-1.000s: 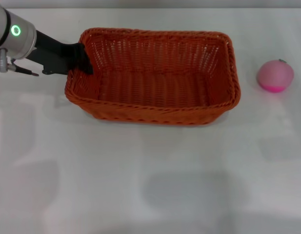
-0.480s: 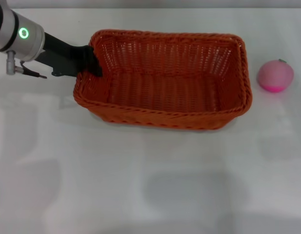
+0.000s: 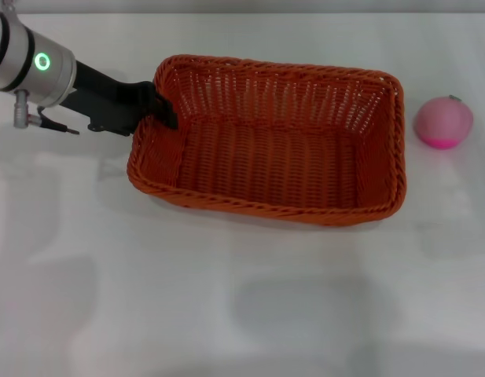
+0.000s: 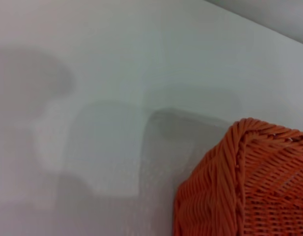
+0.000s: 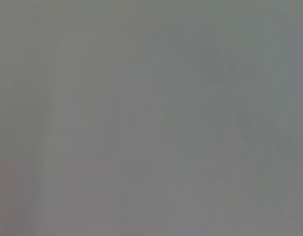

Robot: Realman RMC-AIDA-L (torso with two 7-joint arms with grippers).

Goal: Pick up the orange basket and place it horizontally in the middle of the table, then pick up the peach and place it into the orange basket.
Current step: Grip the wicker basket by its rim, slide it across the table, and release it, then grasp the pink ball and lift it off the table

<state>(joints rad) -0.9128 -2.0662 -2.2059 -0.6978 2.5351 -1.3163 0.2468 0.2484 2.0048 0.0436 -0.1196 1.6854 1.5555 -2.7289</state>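
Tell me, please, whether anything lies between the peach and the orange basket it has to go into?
Nothing visible does. The peach sits on the table just off the orange basket's right end, with only bare white tabletop between them. The basket is open-topped and holds nothing. The left gripper is letting go of its left rim, on the side away from the peach.

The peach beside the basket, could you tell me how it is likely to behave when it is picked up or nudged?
The peach looks round like a ball, so a nudge would probably send it rolling across the smooth table. It is small next to the basket, so likely light. Its curved sides may slip from a loose grip.
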